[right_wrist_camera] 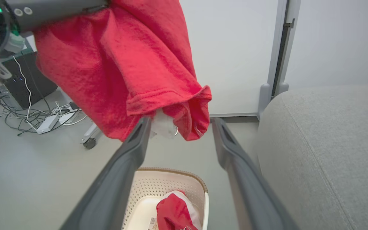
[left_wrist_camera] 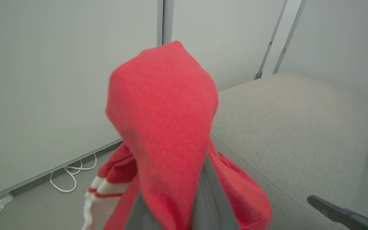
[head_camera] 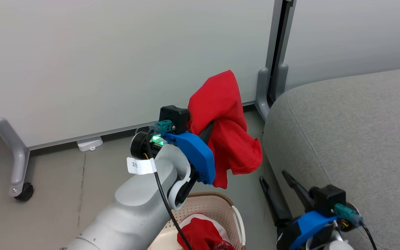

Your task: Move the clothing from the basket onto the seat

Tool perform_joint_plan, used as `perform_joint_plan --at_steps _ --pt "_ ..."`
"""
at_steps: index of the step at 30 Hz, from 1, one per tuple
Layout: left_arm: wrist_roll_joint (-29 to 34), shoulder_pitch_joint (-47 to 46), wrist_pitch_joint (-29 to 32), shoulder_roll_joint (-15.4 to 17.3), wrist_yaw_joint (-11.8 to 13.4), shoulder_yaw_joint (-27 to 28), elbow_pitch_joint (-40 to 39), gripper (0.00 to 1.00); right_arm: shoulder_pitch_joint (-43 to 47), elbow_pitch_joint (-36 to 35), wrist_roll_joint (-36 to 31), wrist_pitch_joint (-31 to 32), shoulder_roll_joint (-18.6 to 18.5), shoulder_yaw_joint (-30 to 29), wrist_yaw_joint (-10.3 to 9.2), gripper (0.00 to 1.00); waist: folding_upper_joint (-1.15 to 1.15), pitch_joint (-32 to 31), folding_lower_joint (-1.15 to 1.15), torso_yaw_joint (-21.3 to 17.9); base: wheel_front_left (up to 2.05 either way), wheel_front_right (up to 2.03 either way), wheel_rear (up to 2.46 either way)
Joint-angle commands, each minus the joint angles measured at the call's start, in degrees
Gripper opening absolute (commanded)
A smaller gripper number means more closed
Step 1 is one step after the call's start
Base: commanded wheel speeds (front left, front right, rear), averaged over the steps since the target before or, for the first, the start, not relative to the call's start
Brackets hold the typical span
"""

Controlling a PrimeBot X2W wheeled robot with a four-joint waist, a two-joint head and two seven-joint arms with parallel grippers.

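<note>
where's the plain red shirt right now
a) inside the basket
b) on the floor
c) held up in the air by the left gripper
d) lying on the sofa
c: the red shirt hangs from the left gripper, raised clear of the basket and not yet on the sofa.

The red shirt (head_camera: 229, 139) covers the left gripper (head_camera: 209, 129), seemingly hiding its fingertips; the basket (head_camera: 217, 196) is cropped below

Wears a pale grey rounded shell on the left forearm (head_camera: 141, 205), with white tag (head_camera: 141, 166) and black cable (head_camera: 167, 205). Carries a blue bracket (head_camera: 196, 156) at that wrist, plus black camera block (head_camera: 174, 116), teal connector (head_camera: 163, 125), green light (head_camera: 156, 139). Has two long dark fingers (head_camera: 272, 201) on the right gripper (head_camera: 273, 176).
</note>
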Motion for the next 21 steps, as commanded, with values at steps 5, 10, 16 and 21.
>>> perform_joint_plan --at_steps 5,10,16,21 --pt "-1.6 -1.7 -0.8 0.0 0.5 -1.9 -0.1 0.00 -6.3 1.4 -0.5 2.4 -0.2 2.6 0.03 1.00 0.00 0.7 0.00 0.4 0.00 0.00 0.00" --pt "-3.0 -2.3 -1.3 0.0 0.8 -3.6 -0.2 0.00 -11.7 6.3 0.7 4.3 -0.2 5.1 0.03 1.00 0.00 1.1 0.00 0.8 0.00 0.00 0.00" --pt "-4.5 -3.2 -1.6 0.0 0.7 -5.3 -0.6 0.00 -16.7 11.7 3.2 4.3 -0.2 7.8 0.03 1.00 0.00 1.2 0.00 1.4 0.00 0.00 0.00" --pt "-5.7 -4.0 -2.0 0.0 0.7 -7.0 -1.3 0.00 -21.2 17.6 3.6 3.8 -0.2 9.7 0.03 1.00 0.00 1.4 0.00 2.0 0.00 0.00 0.00"
